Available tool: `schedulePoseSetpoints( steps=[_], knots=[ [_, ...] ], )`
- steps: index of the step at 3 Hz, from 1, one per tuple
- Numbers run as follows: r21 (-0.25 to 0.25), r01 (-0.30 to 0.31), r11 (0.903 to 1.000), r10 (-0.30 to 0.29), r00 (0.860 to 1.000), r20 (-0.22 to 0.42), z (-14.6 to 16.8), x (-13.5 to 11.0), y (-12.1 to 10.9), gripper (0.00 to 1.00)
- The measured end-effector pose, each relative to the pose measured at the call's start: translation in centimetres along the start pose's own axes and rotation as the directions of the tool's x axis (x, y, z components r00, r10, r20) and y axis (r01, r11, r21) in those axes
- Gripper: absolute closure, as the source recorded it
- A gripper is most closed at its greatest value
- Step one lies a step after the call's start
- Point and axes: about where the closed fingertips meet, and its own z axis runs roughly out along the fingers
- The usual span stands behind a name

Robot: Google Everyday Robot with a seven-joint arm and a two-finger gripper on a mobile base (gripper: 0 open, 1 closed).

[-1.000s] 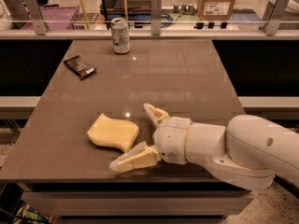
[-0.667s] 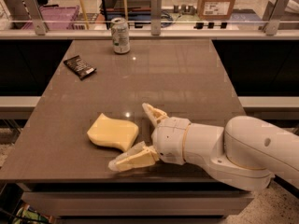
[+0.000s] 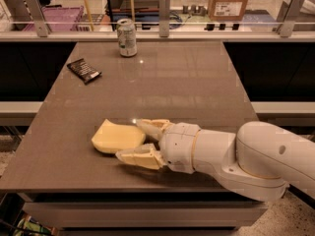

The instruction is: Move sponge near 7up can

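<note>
The pale yellow sponge (image 3: 114, 136) lies flat on the grey table (image 3: 187, 82) near its front left. My gripper (image 3: 129, 140) reaches in from the right, low over the table. Its fingers are open, one (image 3: 150, 126) behind the sponge's right end and one (image 3: 137, 157) in front of it, so the sponge's right edge sits between them. The 7up can (image 3: 127, 37) stands upright at the far edge of the table, far from the sponge.
A small black snack packet (image 3: 83, 70) lies at the table's left, between can and sponge. A glass rail with metal posts (image 3: 164, 8) runs along the far edge. My white arm (image 3: 256, 161) covers the front right corner.
My gripper has slid left toward the sponge, so its open fingers now straddle the sponge's right end. The sponge, can and packet have not moved.
</note>
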Motion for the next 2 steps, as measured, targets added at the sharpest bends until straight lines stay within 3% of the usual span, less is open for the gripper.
schedulePoseSetpoints(
  steps=[2],
  knots=[
    [-0.001,0.013,0.9999,-0.013,1.000,-0.001,0.06,-0.47,0.26,0.85]
  ],
)
